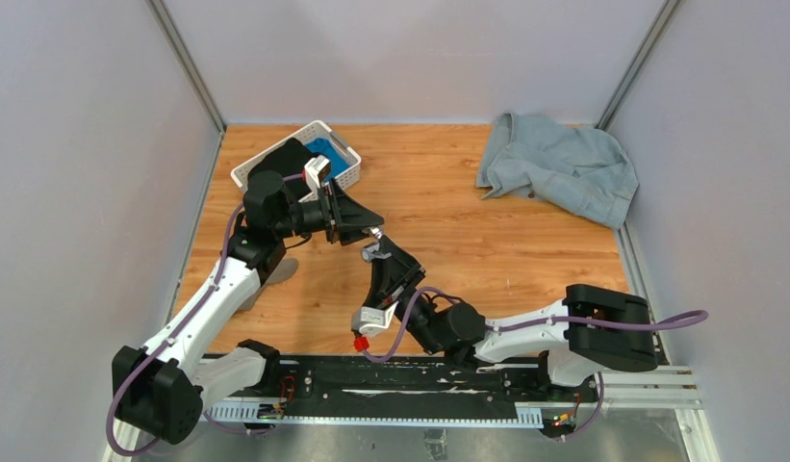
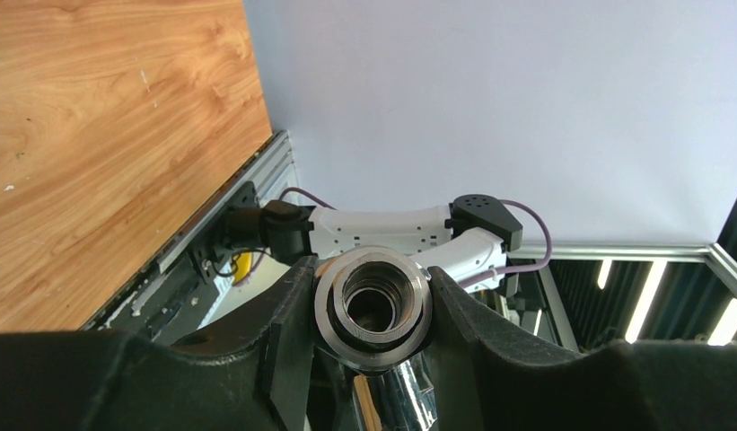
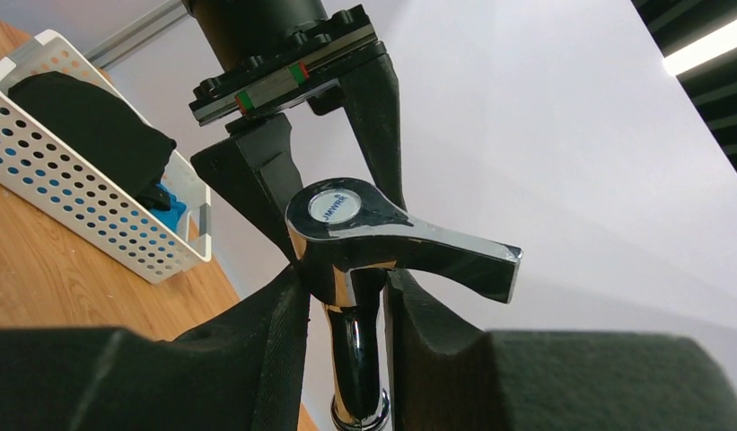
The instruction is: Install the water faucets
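The grey threaded fitting (image 2: 372,334) is clamped in the left tool (image 2: 373,310), and the shiny tap (image 3: 373,238) is pinched by its stem in the right tool (image 3: 346,301). Both are held close together, clear of the bench (image 1: 487,241), evidently so that the threads can be mated.

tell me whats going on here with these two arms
The two arms meet in mid-air above the table. The left arm's fingers grip a grey threaded fitting. The right arm's fingers grip a shiny tap just below its handle. The parts sit close together; I cannot tell if they are joined.
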`<state>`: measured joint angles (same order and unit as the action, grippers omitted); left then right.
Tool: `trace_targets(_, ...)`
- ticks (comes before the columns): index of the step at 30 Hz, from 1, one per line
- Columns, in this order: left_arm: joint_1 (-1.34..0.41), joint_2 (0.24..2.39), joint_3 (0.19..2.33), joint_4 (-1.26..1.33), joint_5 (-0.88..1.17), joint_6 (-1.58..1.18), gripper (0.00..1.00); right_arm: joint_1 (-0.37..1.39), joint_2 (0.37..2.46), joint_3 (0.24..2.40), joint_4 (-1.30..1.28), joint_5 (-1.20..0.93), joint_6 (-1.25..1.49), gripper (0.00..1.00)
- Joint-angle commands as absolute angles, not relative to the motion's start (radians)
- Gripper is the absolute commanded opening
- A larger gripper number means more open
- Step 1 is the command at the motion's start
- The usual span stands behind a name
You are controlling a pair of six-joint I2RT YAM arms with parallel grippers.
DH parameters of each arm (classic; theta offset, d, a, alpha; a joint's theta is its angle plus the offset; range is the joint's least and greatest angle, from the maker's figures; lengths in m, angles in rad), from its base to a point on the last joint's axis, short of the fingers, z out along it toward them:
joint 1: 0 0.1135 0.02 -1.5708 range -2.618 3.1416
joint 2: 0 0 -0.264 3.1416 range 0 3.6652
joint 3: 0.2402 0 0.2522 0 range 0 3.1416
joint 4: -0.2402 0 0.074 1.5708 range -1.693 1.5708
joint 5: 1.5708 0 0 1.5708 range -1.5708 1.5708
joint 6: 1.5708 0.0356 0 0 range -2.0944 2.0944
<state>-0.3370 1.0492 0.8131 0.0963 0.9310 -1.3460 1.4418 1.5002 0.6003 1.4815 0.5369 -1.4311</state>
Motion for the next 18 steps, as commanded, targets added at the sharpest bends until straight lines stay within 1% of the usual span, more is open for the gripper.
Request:
trace_targets(1, -0.336, 1.029, 0.823, 0.145, 0.957, -1.360, 0.00, 1.453, 1.512, 0.635, 1.585, 0.593, -1.425, 0.27)
trace_targets(5, -0.336, 1.026, 0.824, 0.146, 0.955, -1.360, 0.00, 1.451, 1.486, 0.640, 1.579, 0.632, -1.307, 0.14)
trace_targets(7, -0.337, 1.022, 0.824, 0.146, 0.954, -1.361, 0.00, 1.450, 1.464, 0.640, 1.569, 0.659, -1.200, 0.02)
trace_targets(8, -0.337, 1.021, 0.824, 0.148, 0.953, -1.361, 0.00, 1.449, 1.453, 0.640, 1.568, 0.671, -1.145, 0.00)
trace_targets(15, -0.336, 1.017, 0.820, 0.167, 0.952, -1.371, 0.00, 1.431, 1.344, 0.640, 1.462, 0.735, -0.715, 0.00)
trace_targets(18, -0.336, 1.014, 0.815, 0.187, 0.951, -1.381, 0.00, 1.415, 1.299, 0.632, 1.386, 0.730, -0.511, 0.00)
